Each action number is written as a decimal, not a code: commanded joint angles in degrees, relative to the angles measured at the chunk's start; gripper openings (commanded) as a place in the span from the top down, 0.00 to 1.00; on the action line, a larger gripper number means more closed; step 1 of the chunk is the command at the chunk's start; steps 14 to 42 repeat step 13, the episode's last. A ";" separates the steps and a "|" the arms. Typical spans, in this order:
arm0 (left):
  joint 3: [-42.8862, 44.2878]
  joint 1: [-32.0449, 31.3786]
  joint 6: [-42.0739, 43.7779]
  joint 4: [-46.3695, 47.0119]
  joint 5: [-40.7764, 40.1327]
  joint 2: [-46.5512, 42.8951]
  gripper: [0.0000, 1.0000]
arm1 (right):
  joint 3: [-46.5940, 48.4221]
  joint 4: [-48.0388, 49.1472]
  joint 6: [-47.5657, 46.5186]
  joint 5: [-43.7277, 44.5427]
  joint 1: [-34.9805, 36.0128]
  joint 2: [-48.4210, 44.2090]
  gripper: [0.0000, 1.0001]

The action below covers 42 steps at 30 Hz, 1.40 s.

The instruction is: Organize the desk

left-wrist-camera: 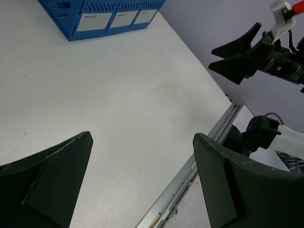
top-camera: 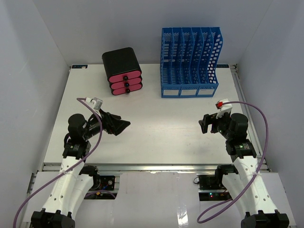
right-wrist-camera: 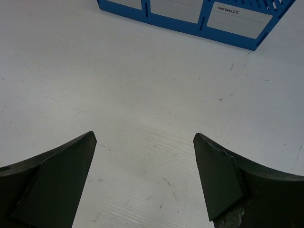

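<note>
The desk [top-camera: 156,123] is a wide white tabletop with a metal rail along its front edge. My left gripper [top-camera: 124,125] hangs open and empty over its left half; in the left wrist view [left-wrist-camera: 142,137] the jaws stand wide apart over bare white surface. My right gripper [top-camera: 203,125] hangs open and empty over the right half; in the right wrist view [right-wrist-camera: 145,137] the jaws are spread over bare desk. No loose item lies on the desk.
A blue slotted file rack [top-camera: 190,61] stands at the back right, its base also in the right wrist view [right-wrist-camera: 190,12] and left wrist view [left-wrist-camera: 102,16]. A black box with pink drawers [top-camera: 122,71] stands at the back left. White walls enclose the sides.
</note>
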 commanded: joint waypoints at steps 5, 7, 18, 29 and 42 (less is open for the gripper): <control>-0.12 0.04 0.77 -0.06 0.16 -0.95 0.02 | 0.03 1.80 -0.09 -0.39 -0.63 0.13 0.10; 0.05 0.04 0.86 -0.13 0.24 -0.78 0.02 | 0.11 1.71 -0.10 -0.47 -0.79 0.13 0.10; -0.20 0.04 0.77 -0.22 -0.18 -1.20 0.02 | -0.05 1.95 -0.10 -0.39 -0.89 -0.22 0.10; -0.20 0.04 0.77 -0.22 -0.18 -1.20 0.02 | -0.05 1.95 -0.10 -0.39 -0.89 -0.22 0.10; -0.20 0.04 0.77 -0.22 -0.18 -1.20 0.02 | -0.05 1.95 -0.10 -0.39 -0.89 -0.22 0.10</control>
